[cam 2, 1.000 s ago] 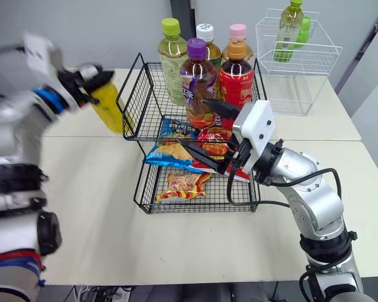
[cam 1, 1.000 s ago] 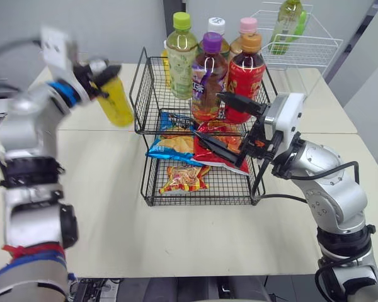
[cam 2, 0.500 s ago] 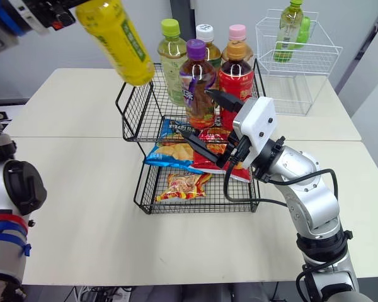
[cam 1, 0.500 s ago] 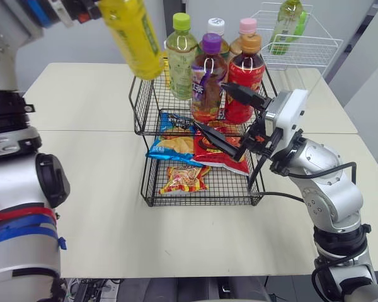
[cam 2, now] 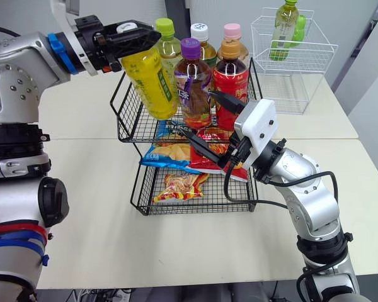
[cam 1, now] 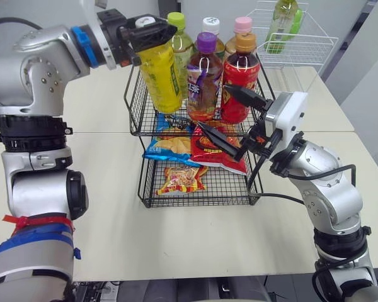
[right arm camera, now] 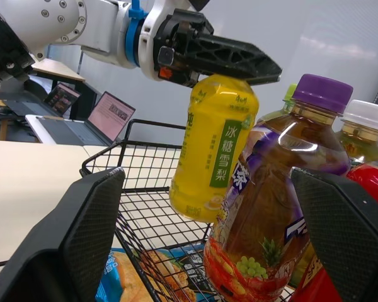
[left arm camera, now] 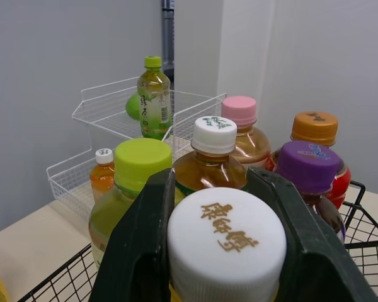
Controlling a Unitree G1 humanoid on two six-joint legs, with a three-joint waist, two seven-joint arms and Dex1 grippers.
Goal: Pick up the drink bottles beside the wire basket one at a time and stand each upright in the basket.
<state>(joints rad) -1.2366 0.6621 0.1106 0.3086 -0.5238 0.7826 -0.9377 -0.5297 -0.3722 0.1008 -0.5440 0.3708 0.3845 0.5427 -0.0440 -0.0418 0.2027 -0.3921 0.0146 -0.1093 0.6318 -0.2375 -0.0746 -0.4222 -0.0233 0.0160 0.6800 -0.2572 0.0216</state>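
Observation:
My left gripper [cam 1: 148,28] is shut on the white cap [left arm camera: 225,236] of a yellow bottle [cam 1: 160,78]. The bottle hangs nearly upright, its base low in the front-left corner of the top tier of the black wire basket [cam 1: 131,116]. I cannot tell whether it touches the tier. Behind and beside it stand a green-capped bottle [cam 1: 176,25], a purple-capped one [cam 1: 203,75], a red one [cam 1: 239,75] and two more. My right gripper [cam 1: 214,108] is open at the basket's front right, holding nothing. In the right wrist view the yellow bottle [right arm camera: 214,145] hangs beside the purple one.
Snack bags [cam 1: 170,148] lie on the basket's bottom tier. A white wire basket [cam 1: 302,47] with a green bottle [cam 1: 285,19] stands at the back right of the table. Bare tabletop lies left of and in front of the black basket.
My left arm carried the yellow bottle from left of the basket, up and over its rim, then lowered it upright into the top tier. My right gripper stayed open, almost still.

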